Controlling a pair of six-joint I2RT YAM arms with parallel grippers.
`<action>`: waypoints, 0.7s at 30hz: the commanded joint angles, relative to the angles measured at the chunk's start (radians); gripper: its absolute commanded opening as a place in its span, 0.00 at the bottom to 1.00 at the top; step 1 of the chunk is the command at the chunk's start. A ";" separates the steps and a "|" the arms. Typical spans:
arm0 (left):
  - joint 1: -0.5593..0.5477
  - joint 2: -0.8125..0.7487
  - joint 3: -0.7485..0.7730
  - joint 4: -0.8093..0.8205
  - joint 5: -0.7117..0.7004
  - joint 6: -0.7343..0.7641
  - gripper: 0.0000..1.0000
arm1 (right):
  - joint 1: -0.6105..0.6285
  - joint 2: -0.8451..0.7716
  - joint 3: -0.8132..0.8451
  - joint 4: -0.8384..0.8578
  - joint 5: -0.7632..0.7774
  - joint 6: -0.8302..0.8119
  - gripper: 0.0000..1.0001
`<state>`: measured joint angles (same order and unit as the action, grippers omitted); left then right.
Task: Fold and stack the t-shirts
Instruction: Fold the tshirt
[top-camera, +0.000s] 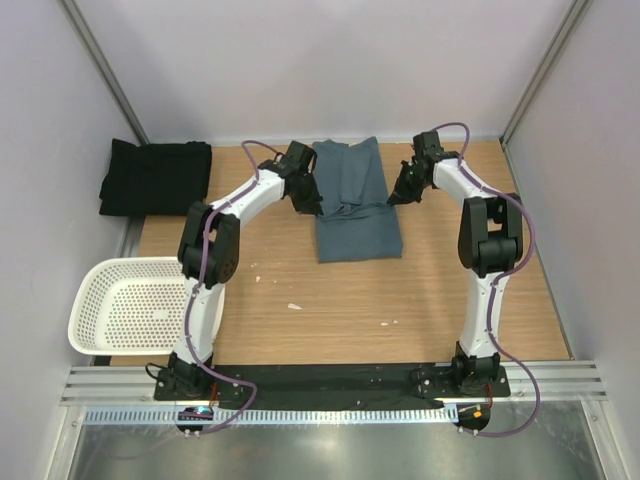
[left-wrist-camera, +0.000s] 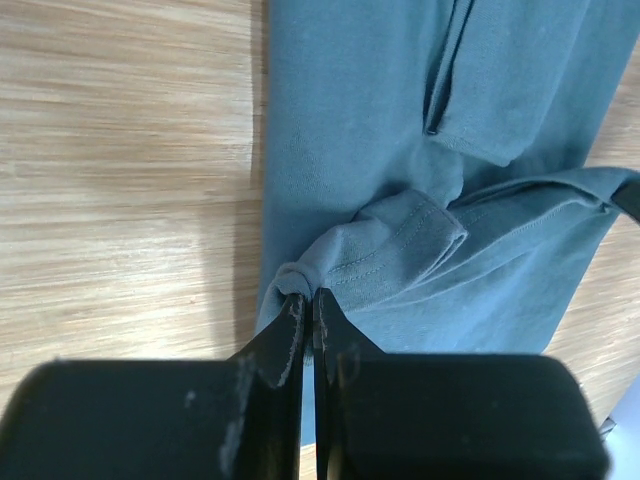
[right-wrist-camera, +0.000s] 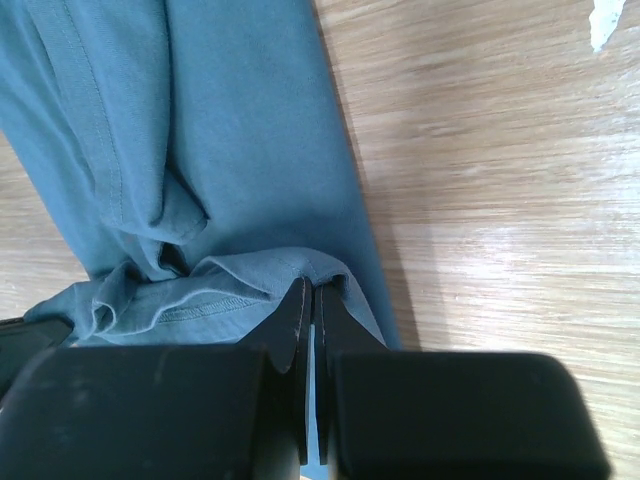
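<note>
A slate blue-grey t-shirt (top-camera: 357, 205) lies on the wooden bench (top-camera: 350, 300), well apart from the white perforated basket (top-camera: 130, 305) and farther back than it. It is narrowed into a long panel with a rumpled ridge across its middle.

The left fingers (left-wrist-camera: 288, 330) are closed on a small bunch of cloth at the shirt's edge on the basket side. The right fingers (right-wrist-camera: 292, 325) are closed the same way on the opposite edge. Both pinches sit at the ends of the ridge, where a stitched hem curls over.

A black t-shirt (top-camera: 155, 178) sits in a flat pile directly behind the basket, partly off the bench's corner.

The blue-grey shirt looks light, soft and quite limp. Lifted, it would likely sag between the two pinches and drape, not hold a crease. The knit seems unlikely to slip. The thin bites could, however, catch only the top layer. Holding at the side edges, through every layer near the hem, looks the safest grip.
</note>
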<state>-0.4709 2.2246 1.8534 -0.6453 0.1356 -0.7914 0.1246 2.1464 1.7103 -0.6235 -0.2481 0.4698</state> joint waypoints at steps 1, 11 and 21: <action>0.009 0.003 0.044 0.018 0.016 0.034 0.00 | -0.005 0.007 0.052 -0.008 0.001 -0.022 0.01; 0.015 -0.045 0.047 0.021 0.019 0.063 0.00 | -0.005 -0.063 0.045 -0.001 0.018 -0.022 0.01; 0.015 -0.062 0.046 0.041 0.016 0.069 0.00 | -0.005 -0.089 0.035 0.016 0.021 -0.026 0.01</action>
<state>-0.4641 2.2272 1.8709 -0.6392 0.1413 -0.7464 0.1226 2.1193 1.7241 -0.6296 -0.2413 0.4614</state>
